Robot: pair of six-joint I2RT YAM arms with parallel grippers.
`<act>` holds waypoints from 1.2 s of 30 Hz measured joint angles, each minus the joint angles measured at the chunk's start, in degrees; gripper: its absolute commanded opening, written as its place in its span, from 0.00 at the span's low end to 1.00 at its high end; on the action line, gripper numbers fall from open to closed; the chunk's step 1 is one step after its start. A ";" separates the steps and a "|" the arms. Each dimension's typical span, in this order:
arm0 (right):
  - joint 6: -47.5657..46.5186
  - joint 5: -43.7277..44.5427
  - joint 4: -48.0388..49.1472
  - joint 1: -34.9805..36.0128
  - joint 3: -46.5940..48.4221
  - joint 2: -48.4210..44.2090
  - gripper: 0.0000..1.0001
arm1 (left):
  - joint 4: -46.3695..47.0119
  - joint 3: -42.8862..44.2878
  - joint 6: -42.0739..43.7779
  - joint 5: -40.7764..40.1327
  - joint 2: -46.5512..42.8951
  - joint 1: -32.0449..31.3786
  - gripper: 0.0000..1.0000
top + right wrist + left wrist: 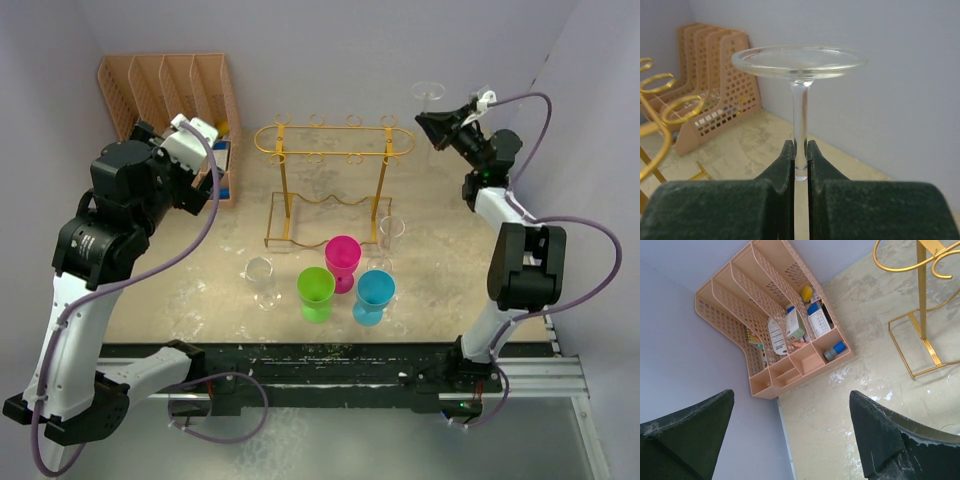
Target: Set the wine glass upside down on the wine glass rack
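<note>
My right gripper (800, 150) is shut on the stem of a clear wine glass (799, 62), held upside down with its round foot on top; its bowl is hidden. In the top view this gripper (432, 124) is raised at the back right, the glass foot (428, 93) just right of the gold wire wine glass rack (333, 140). The rack's rings show at the left edge of the right wrist view (655, 107). My left gripper (792, 432) is open and empty, high over the table's back left (195, 135), left of the rack.
A peach slotted file organiser (170, 85) stands at the back left. On the table in front of the rack stand two clear glasses (260, 280) (391, 235) and pink (342, 260), green (316, 292) and blue (374, 295) cups.
</note>
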 measured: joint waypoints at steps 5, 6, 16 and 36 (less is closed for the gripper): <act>8.44 -5.18 12.90 -0.02 6.71 5.35 0.00 | -0.26 -0.55 0.04 0.44 -0.02 1.09 1.00; 11.39 -5.99 17.33 -0.02 7.48 7.13 0.00 | -0.44 -0.61 0.04 0.66 -0.02 1.51 1.00; 23.61 -10.97 29.14 0.35 8.81 16.81 0.00 | -1.77 -0.61 0.04 2.64 0.15 4.07 1.00; 24.30 -17.00 32.22 4.68 11.91 18.10 0.00 | -2.91 -1.16 0.02 5.79 1.57 5.20 1.00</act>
